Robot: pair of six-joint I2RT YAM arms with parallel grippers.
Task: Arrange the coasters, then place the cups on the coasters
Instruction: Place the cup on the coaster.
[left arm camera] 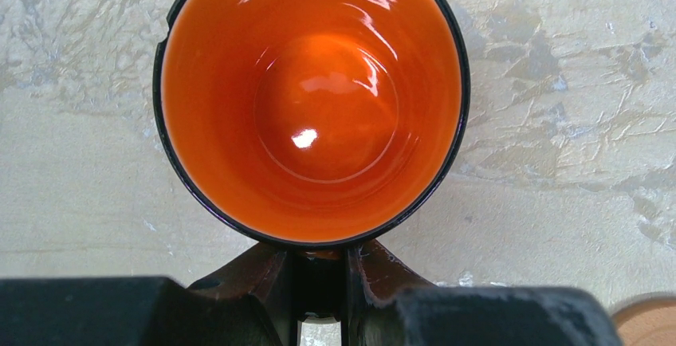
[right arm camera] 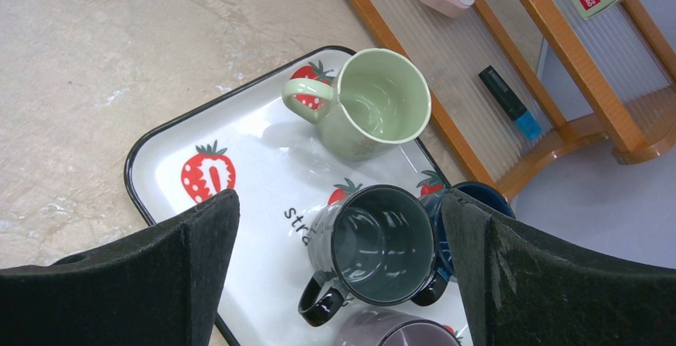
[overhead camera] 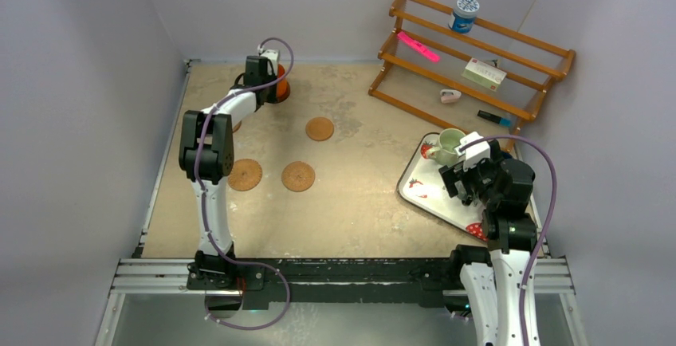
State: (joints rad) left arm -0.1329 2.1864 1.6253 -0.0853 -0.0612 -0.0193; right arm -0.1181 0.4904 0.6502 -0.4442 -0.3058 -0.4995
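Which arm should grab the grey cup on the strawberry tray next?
Probably the right. The right tool hangs open over the grey cup, while the left tool is shut on the orange cup far across the table.

A mottled beige tabletop [overhead camera: 359,194] is seen enclosed by plain grey walls [overhead camera: 80,123]. At the upper right of the overhead view a tiered rack of orange-brown wooden rails [overhead camera: 518,35] is laid at a slant. A blue-and-white lidded round tub [overhead camera: 464,14] is stood on its top tier, with a bright pink marker [overhead camera: 418,46] placed lower left of the tub and a white-and-green flat box [overhead camera: 485,74] lower right. A small pink-and-white object [overhead camera: 450,96] and a black marker with a blue end [overhead camera: 494,118] are found on the lowest levels. A white rectangular tray with a dark rim and strawberry prints [overhead camera: 442,202] is set at centre right, just below the rack.
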